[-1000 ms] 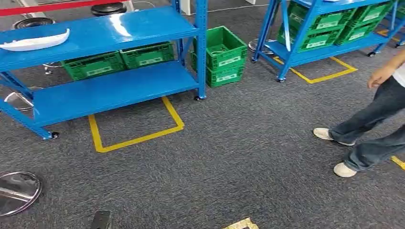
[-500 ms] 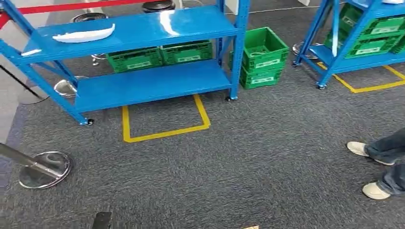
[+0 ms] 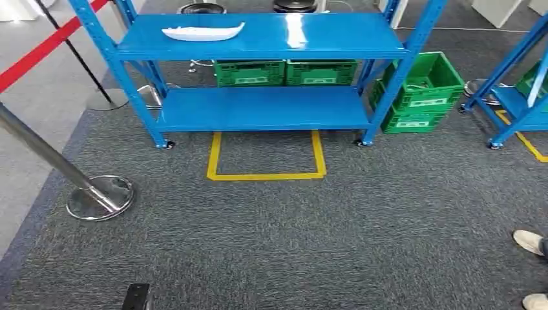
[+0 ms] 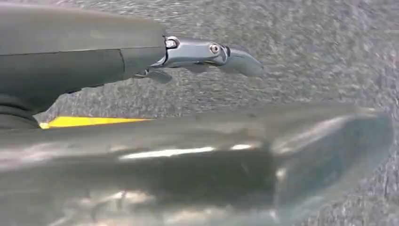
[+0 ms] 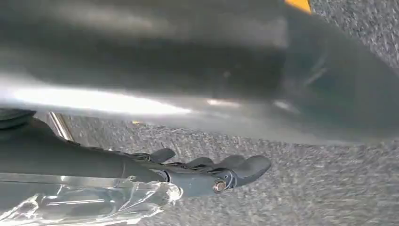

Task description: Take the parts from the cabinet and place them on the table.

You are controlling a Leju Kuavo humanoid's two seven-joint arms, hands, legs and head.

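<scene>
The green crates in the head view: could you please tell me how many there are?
5, perhaps more hidden. Two stand side by side behind the rack's lower shelf, two are stacked right of the rack, and one sits at the right edge.

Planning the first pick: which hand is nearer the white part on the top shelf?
Left, probably. The white part lies left of centre on the shelf; both the left hand and right hand hang over carpet, far from it.
</scene>
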